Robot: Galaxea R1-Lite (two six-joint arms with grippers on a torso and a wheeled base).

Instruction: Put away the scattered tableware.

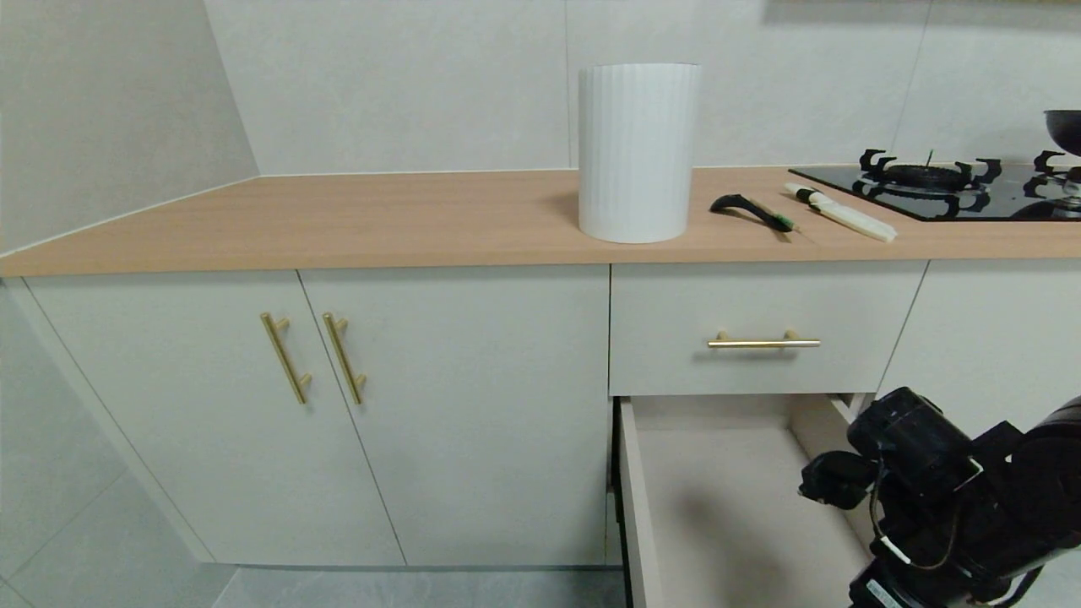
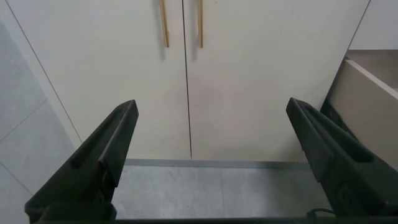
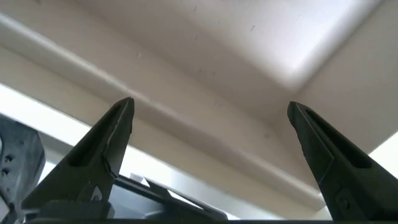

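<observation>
Showing fingers spread and empty, left gripper (image 2: 210, 106), right gripper (image 3: 210, 102); open drawer (image 1: 735, 498) cut off below.

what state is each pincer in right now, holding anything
Left pincer: open, holding nothing.
Right pincer: open, holding nothing.

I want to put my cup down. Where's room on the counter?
The light wooden countertop is bare from the left wall to the tall white ribbed container. Beyond it is crowded: black curved tool, white utensil, black glass hob.
</observation>
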